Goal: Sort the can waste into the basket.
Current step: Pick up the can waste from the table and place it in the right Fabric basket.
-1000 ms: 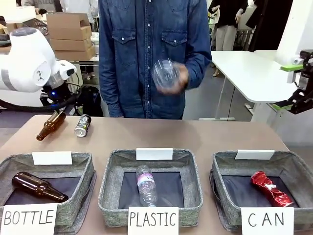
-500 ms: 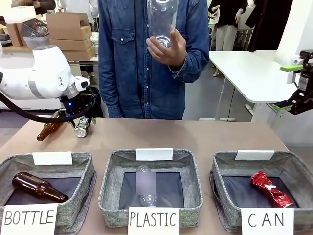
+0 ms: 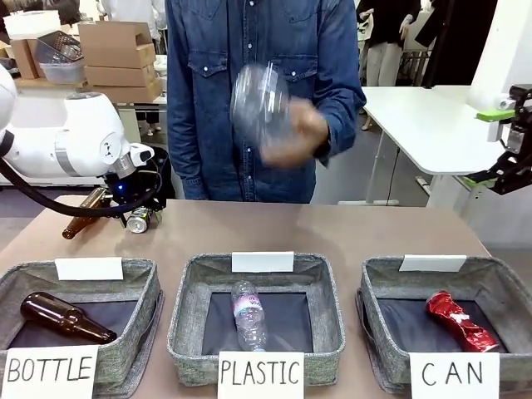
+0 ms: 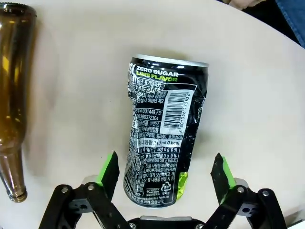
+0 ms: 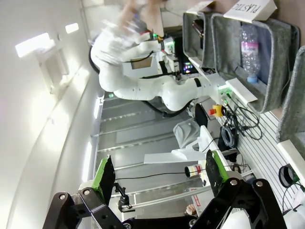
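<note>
A crushed black can (image 4: pixel 162 129) with a silver end lies on the table at the far left. My left gripper (image 4: pixel 165 171) stands open, its green pads on either side of the can's near end, apart from it. In the front view the same black can (image 3: pixel 140 219) shows just under my left arm's wrist. A shiny red crushed can (image 3: pixel 461 320) lies inside the grey basket (image 3: pixel 482 264) marked "CAN" at the front right. My right gripper (image 3: pixel 490 148) hangs open in the air past the table's right end, with nothing between its fingers (image 5: pixel 105 174).
A brown glass bottle (image 3: pixel 83 214) lies beside the black can, also close by in the left wrist view (image 4: pixel 12 95). The "BOTTLE" basket (image 3: pixel 150 274) holds a brown bottle; the "PLASTIC" basket (image 3: pixel 187 274) holds a clear one. Across the table a person's hand moves a clear plastic bottle (image 3: pixel 262 104).
My left arm has swung down and in over the black can. The person's clear bottle went up and came back down. My right arm has stayed still.
</note>
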Robot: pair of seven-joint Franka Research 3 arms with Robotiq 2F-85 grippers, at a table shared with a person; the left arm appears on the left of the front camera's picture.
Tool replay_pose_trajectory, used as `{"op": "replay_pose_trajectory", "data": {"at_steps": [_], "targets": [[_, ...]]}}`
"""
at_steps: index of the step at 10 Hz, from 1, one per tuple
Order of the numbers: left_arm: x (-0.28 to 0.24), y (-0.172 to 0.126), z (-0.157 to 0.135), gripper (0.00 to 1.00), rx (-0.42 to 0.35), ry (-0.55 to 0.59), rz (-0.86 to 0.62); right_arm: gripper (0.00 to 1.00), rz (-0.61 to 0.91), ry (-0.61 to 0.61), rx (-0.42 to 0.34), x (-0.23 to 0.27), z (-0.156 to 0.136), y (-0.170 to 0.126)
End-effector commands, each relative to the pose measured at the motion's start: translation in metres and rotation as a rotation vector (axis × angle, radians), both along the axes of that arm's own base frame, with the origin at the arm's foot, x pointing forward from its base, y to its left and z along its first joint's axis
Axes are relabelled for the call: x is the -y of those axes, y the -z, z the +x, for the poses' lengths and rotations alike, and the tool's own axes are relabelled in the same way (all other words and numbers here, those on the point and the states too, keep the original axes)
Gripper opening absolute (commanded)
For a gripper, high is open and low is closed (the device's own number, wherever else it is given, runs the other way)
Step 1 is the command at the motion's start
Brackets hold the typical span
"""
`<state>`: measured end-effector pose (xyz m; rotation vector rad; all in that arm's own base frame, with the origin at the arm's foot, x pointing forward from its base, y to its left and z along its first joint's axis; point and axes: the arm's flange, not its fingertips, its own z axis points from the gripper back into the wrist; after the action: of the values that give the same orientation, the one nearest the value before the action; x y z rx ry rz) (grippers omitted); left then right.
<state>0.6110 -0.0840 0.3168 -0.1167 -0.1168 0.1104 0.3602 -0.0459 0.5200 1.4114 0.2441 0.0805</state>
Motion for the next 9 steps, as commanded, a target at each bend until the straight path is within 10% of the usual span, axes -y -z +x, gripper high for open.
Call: {"op": "replay_pose_trajectory", "data": {"at_steps": [1,4,9], "targets": [[0.0,-0.0025,0.006,1.0,-0.002,-0.036,0.035,1.0,-0.007,-0.016,0.015,0.0028,-0.0018,-0.0008],[0.0013,-0.0013,0.0066,0.08,0.029,-0.067,0.112,1.0,-0.007,-0.016,0.015,0.0028,-0.0018,-0.0008],[-0.001,-0.0045,0.0065,0.0,0.034,-0.052,0.105,1.0,-0.007,-0.016,0.015,0.0028,-0.0018,-0.0008]]}}
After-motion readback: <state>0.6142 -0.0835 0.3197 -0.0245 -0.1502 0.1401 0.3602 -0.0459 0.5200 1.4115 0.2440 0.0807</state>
